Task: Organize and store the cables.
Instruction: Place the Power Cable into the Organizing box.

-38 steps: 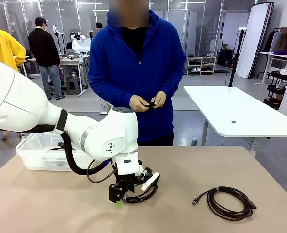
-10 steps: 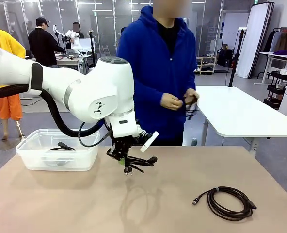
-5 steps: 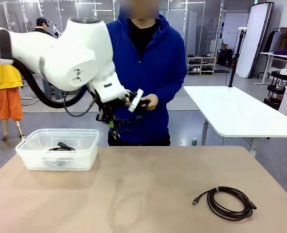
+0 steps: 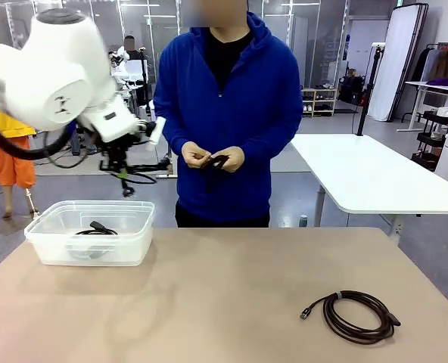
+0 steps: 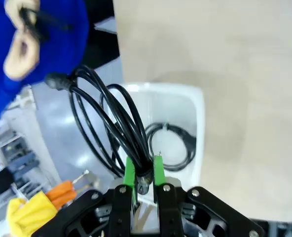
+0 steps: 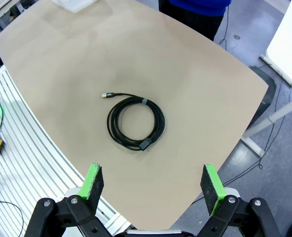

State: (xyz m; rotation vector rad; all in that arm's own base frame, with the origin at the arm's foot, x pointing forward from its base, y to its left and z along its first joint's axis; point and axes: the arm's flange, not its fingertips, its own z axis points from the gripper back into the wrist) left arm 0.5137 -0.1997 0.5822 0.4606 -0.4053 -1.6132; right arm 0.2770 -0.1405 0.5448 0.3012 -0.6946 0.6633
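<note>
My left gripper (image 4: 121, 171) (image 5: 143, 174) is shut on a coiled black cable (image 4: 144, 172) (image 5: 111, 128) and holds it in the air above the clear plastic bin (image 4: 90, 234) (image 5: 198, 116) at the table's far left. Another black cable (image 4: 95, 228) (image 5: 173, 145) lies inside the bin. A dark coiled cable (image 4: 357, 316) (image 6: 134, 122) rests on the table at the near right. My right gripper (image 6: 153, 186) hangs high over that coil, open and empty. The person's hands (image 4: 213, 159) hold a small dark cable at waist height.
The person in a blue hoodie (image 4: 228, 113) stands at the far edge of the tan table (image 4: 224, 295). A white table (image 4: 368, 174) stands behind on the right.
My left arm has lifted the coiled cable off the table and swung it left, from the table's middle to above the bin. The person still has both hands together in front.
</note>
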